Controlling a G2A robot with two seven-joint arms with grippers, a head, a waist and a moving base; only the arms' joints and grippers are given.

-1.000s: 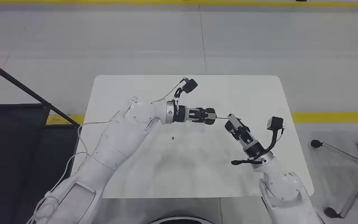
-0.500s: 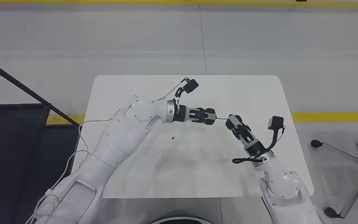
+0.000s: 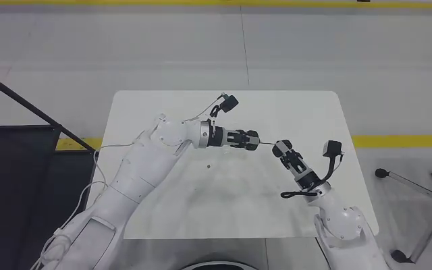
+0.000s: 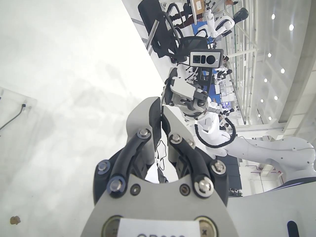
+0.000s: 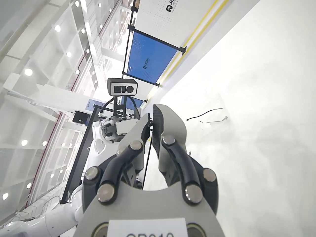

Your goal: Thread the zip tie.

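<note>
Above the table's [image 3: 169, 115] middle, left gripper [image 3: 257, 141] and right gripper [image 3: 278, 147] each pinch the zip tie [image 3: 267, 142]; threading seems underway, next needing precise tip-to-head alignment.

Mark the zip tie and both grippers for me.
zip tie [image 5: 147, 154], right wrist view, on the thin black strap.
left gripper [image 4: 161, 108], left wrist view, midway between its fingertips.
right gripper [image 5: 151, 117], right wrist view, midway between its fingertips.

The zip tie [image 3: 267, 142] is black, the surface [image 3: 169, 108] plain white. Left gripper [image 4: 161, 110] and right gripper [image 5: 151, 117] are pale grey with black pads [image 4: 155, 117].
</note>
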